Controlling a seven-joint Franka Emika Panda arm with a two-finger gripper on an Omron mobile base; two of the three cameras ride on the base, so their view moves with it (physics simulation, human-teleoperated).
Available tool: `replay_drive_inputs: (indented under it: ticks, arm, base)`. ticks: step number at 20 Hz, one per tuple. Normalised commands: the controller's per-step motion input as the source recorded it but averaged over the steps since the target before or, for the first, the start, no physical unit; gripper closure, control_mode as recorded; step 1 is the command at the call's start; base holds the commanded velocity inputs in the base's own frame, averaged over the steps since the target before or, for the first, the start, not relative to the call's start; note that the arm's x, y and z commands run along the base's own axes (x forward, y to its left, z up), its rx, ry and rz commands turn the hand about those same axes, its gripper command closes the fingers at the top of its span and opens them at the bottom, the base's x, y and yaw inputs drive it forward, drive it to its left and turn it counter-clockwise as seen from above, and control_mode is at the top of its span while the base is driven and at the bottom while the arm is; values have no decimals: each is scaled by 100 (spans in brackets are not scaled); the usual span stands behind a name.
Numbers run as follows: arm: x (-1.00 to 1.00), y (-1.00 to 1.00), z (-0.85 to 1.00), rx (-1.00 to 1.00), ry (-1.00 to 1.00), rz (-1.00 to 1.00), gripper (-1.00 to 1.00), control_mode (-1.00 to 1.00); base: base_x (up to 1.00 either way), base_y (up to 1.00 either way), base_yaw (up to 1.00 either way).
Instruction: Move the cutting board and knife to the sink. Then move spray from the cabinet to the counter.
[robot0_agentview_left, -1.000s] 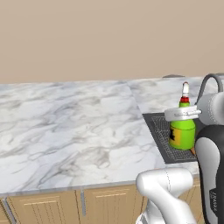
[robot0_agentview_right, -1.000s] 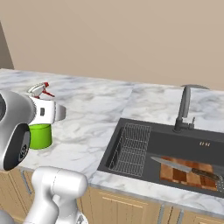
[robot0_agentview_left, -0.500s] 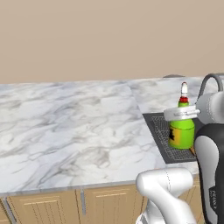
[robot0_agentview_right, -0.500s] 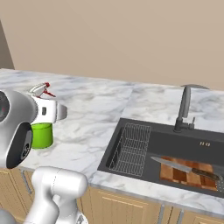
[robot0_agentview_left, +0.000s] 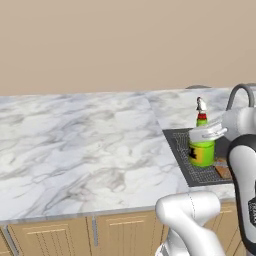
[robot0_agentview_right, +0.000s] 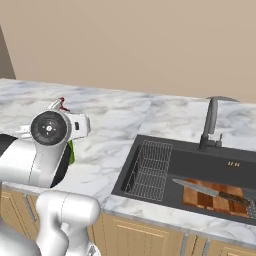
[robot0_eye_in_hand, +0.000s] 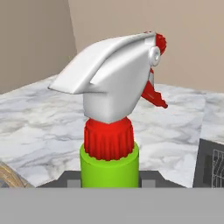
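The hand (robot0_agentview_left: 207, 134) was clamped on the green spray bottle (robot0_agentview_left: 201, 150), carrying it upright above the marble tabletop (robot0_agentview_left: 85, 145). Board (robot0_agentview_right: 212, 200) and knife (robot0_agentview_right: 210, 191) already lay in the sink (robot0_agentview_right: 195, 165), well off to the hand's side, so this looked like the last step: lower the bottle onto bare marble, then let go. Beyond the hand rose a plain tan wall (robot0_agentview_left: 125, 45).

Green spray (robot0_agentview_left: 202, 150) upright – knife (robot0_agentview_right: 210, 191) atop cutting board (robot0_agentview_right: 214, 201) in sink (robot0_agentview_right: 200, 165).
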Motion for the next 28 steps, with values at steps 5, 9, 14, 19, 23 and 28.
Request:
replay_drive_inputs:
  ticks: [5,9,14,19,23,28]
  arm:
    - [38,7,-46,0,-5,32,100,-100]
    - [46,2,-46,0,0,29,100,-100]
    - [49,14,-53,0,-3,22,100,-100]
    - [37,13,-55,0,-12,17,100,-100]
    - [46,11,-50,2,-8,7,100,-100]
    - [48,18,-44,1,-3,1,100,-100]
  base:
    - [0,0,0]
    - [0,0,0]
    - [0,0,0]
    - [0,0,0]
    - [0,0,0]
    - [0,0,0]
